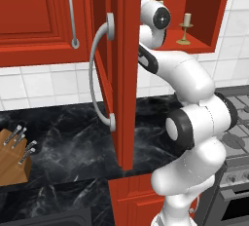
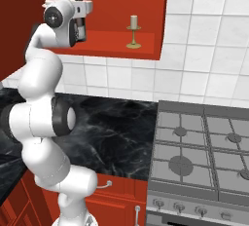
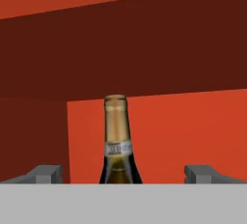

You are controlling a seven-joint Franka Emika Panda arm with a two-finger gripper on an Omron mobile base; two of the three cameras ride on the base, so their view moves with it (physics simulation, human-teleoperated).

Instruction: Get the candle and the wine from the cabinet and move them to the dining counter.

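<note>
cabinet point(image 2: 146, 45), candle point(image 2: 133, 31), wine point(image 3: 117, 143) inside

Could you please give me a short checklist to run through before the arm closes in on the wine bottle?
1. Cabinet door open: ok.
2. Gripper open, jaws standing wide apart: ok.
3. Wine centred between the fingertips in the hand view: ok.
4. Wine upright on the shelf: ok.
5. Candle standing apart from the arm, off to its side on the same shelf: ok.
6. Fingers far enough forward to close around the bottle: cannot tell.
</note>
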